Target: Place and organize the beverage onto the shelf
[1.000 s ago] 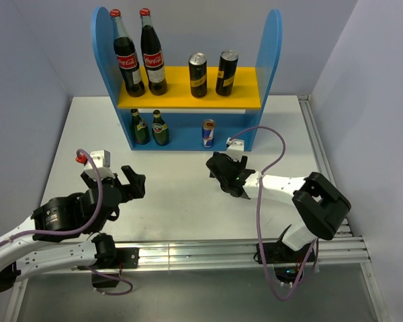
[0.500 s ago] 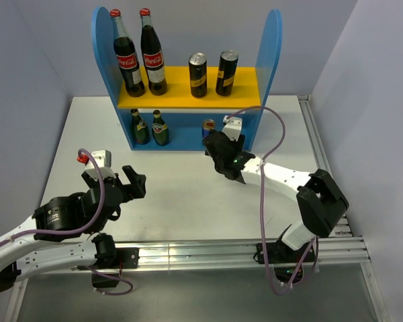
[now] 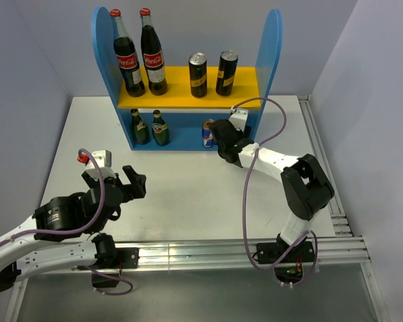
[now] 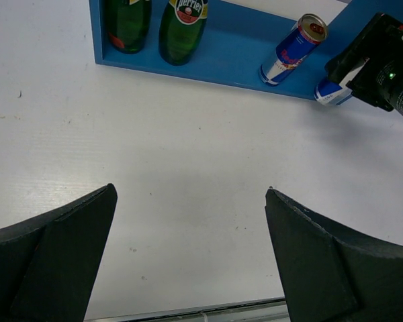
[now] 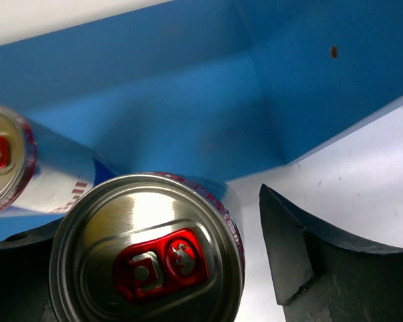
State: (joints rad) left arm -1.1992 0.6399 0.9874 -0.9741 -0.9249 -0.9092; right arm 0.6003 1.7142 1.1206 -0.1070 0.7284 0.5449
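Done: two tall dark cans (image 3: pixel 198 75) stand on the upper board of the shelf (image 3: pixel 274 47); two green bottles (image 3: pixel 141 127) and one slim can (image 3: pixel 208 133) stand below.
In hand: my right tool (image 3: pixel 223 137) grips the second slim can (image 5: pixel 148 255) at the lower tier's front, just right of the first.
Left tool (image 4: pixel 191 248): wide open, empty, over the tabletop (image 3: pixel 188 194).
Left to do: I judge only to set this can down and let it go.

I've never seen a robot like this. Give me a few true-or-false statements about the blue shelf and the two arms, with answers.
1. The cola bottles stand on the yellow upper board. True.
2. The left gripper holds a green bottle. False: it is open and empty above the table; both green bottles stand on the lower tier.
3. The right gripper holds a slim can beside another slim can. True.
4. The dark cans are on the lower tier. False: they are on the upper board.
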